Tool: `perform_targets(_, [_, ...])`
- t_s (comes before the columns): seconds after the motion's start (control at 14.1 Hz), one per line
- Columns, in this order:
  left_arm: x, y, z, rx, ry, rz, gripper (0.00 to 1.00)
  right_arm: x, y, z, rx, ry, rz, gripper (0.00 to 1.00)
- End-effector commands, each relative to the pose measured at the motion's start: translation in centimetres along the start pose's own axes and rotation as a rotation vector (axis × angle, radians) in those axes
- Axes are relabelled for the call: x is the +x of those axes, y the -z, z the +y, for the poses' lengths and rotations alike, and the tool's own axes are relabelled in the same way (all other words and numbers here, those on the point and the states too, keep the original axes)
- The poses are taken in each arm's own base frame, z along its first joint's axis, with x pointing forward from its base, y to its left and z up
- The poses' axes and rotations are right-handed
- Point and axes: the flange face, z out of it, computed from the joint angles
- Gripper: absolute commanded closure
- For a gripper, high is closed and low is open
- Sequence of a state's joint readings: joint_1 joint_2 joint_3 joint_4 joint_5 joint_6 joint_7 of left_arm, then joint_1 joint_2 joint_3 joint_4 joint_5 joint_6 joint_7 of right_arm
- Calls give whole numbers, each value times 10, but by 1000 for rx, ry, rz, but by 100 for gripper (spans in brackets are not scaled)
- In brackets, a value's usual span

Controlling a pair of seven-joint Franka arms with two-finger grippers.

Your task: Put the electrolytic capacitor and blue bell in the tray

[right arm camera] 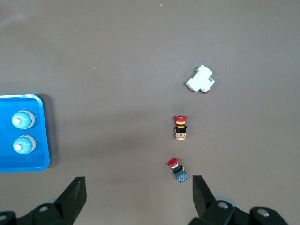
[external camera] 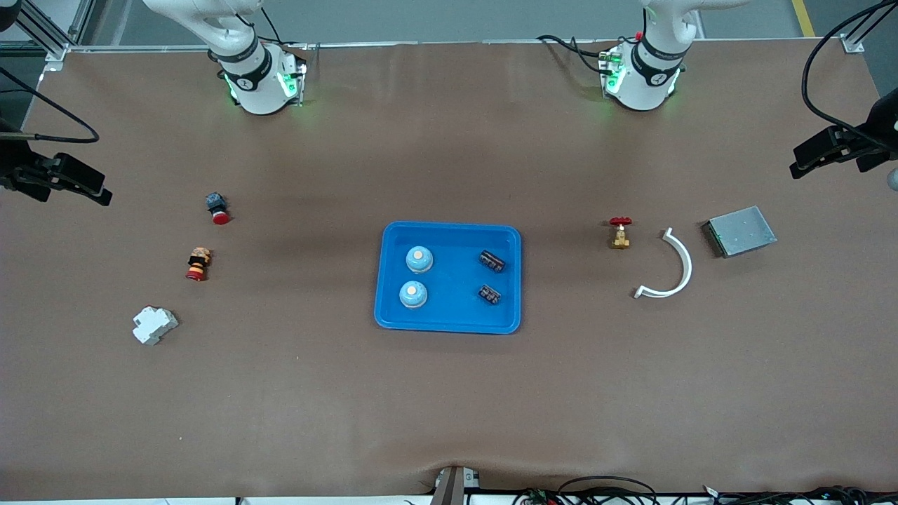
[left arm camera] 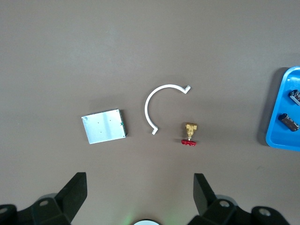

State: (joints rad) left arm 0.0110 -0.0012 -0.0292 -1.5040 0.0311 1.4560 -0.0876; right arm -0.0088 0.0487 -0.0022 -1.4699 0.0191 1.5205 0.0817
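The shallow bright-blue plastic tray (external camera: 449, 319) sits mid-table and holds two pale-blue bells (external camera: 419, 259) along the edge toward the right arm's end and two dark electrolytic capacitors (external camera: 492, 261) along the opposite edge; placement appears complete. The left gripper (left arm camera: 139, 192) and right gripper (right arm camera: 138, 194) hang high, jaws apart and empty, judged parked clear.

The tray (external camera: 449, 322) is bright blue; in it sit two pale blue bells (external camera: 419, 259) with whitish tops and two black capacitors (external camera: 492, 261) with light markings. The table (external camera: 449, 407) is brown. Elsewhere lie a grey metal box (external camera: 741, 231), a white curved piece (external camera: 667, 236) and a brass valve (external camera: 619, 233) with a red handle
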Motion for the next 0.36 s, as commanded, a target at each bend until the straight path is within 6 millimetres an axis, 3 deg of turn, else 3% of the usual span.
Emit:
perform_targets(0.0, [-8, 9, 4, -21, -12, 5, 0, 2, 5, -1, -14, 9, 5, 0])
perform_targets(0.28, [-9, 9, 14, -46, -15, 0, 0, 3, 4, -1, -14, 11, 5, 0])
